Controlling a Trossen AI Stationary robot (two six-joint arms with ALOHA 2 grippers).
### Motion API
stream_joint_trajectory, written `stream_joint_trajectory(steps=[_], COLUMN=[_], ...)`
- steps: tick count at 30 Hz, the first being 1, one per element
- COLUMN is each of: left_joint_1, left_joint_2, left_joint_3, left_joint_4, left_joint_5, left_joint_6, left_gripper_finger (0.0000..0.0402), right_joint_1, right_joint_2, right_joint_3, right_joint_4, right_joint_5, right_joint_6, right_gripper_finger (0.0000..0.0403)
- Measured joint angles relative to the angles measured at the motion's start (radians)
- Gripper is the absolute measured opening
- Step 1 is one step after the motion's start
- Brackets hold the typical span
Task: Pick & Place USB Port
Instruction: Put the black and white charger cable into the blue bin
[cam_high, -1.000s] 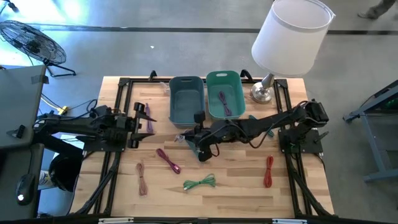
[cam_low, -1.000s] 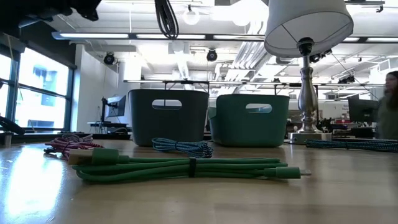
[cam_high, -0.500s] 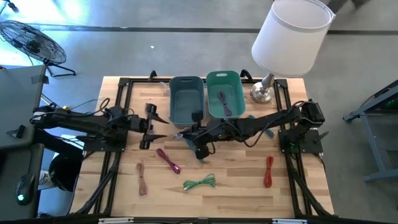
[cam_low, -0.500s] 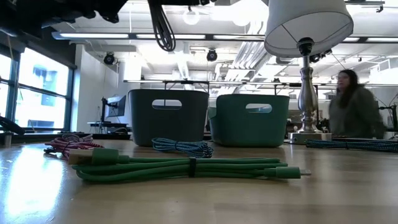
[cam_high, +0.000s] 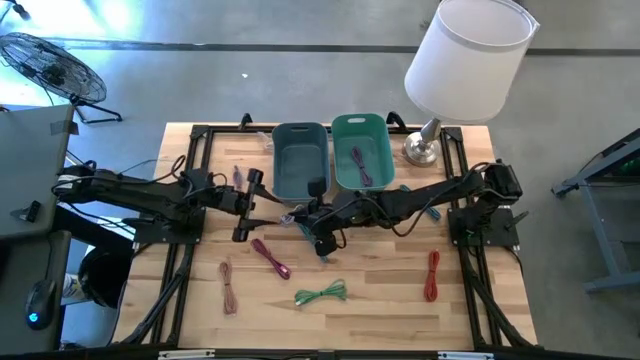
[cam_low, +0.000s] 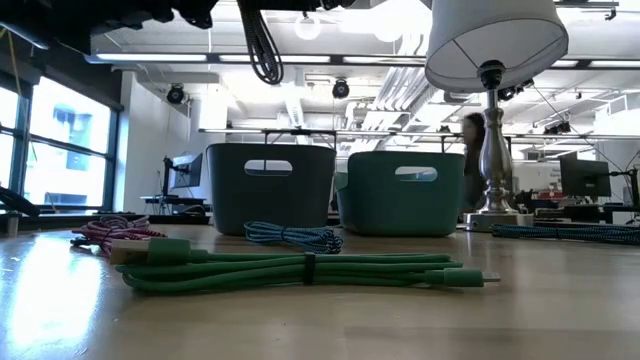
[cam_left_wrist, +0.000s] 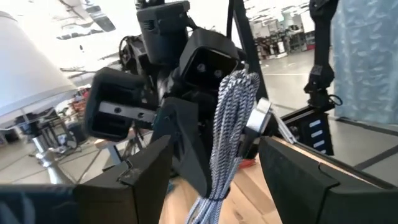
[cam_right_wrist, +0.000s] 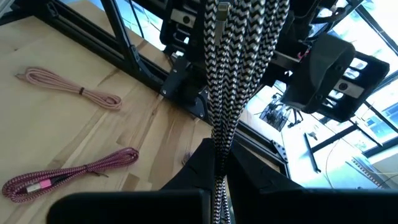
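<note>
A plank table (cam_high: 380, 300) stands on a grey floor, a fan (cam_high: 50, 65) beside it. 2 bins (cam_high: 300, 160), 1 lamp (cam_high: 465, 60), 9 cables. The right gripper (cam_high: 300, 215), clamped on a braided cable (cam_right_wrist: 239, 68), holds it mid-table between the spread fingers of the left gripper (cam_high: 262, 203).

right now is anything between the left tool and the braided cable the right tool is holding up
Nothing visible. The right tool is shut on the braided cable, holding it above the table in front of the blue bin. The left tool faces it, open, with the cable hanging in the gap between its fingers.
</note>
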Motion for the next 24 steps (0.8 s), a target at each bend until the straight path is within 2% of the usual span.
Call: stream_joint_trajectory(steps=[13,24], left_joint_1=[0.0,0.0], left_joint_2=[0.076,0.081], left_joint_3=[0.045,0.045], left_joint_4=[0.005,0.011], left_joint_5=[0.086,0.085], left_joint_6=[0.002,0.138], left_gripper_finger=[0.0233,0.0234], right_joint_1=[-0.004,-0.027], right_joint_2=[0.0,0.0], right_joint_3=[0.0,0.0], right_joint_4=[-0.003,-0.022], right_joint_5=[0.001,-0.033], right_joint_6=[0.002,0.045], right_gripper_finger=[0.0013,0.0013])
